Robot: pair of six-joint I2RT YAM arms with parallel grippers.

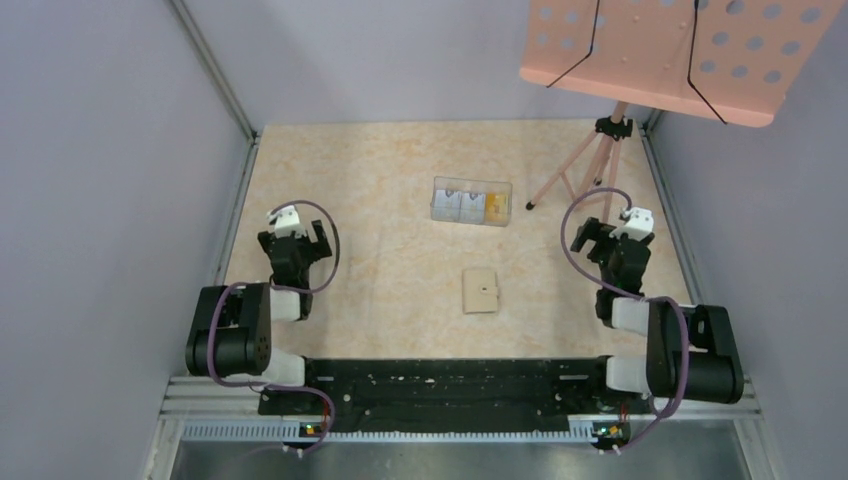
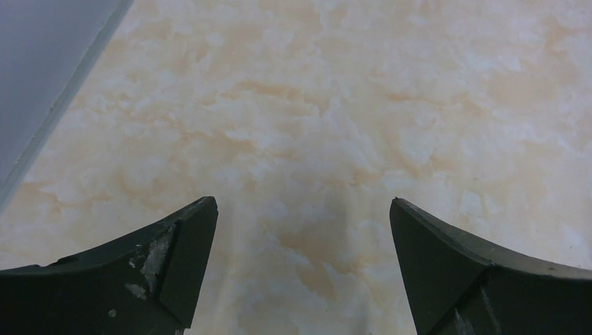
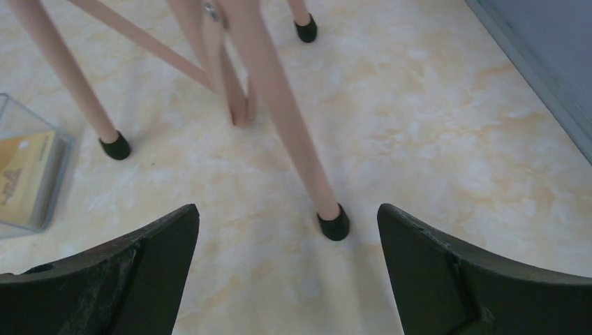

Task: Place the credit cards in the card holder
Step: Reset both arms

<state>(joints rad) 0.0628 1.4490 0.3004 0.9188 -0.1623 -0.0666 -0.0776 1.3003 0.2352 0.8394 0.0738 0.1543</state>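
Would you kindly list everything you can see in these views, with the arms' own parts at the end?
table: one, beige marbled, under everything
walls: grey, around the table
clear box: one, transparent, middle of the table
credit cards: three visible, apparently two silvery-grey and one yellow-orange, inside the clear box
card holder: one, tan, closed, lying flat between the clear box and the arms
music stand: one, pink, perforated top, tripod legs with black feet, far right corner
left gripper: one, black, open, empty, over bare table
right gripper: one, black, open, empty, near the stand's feet
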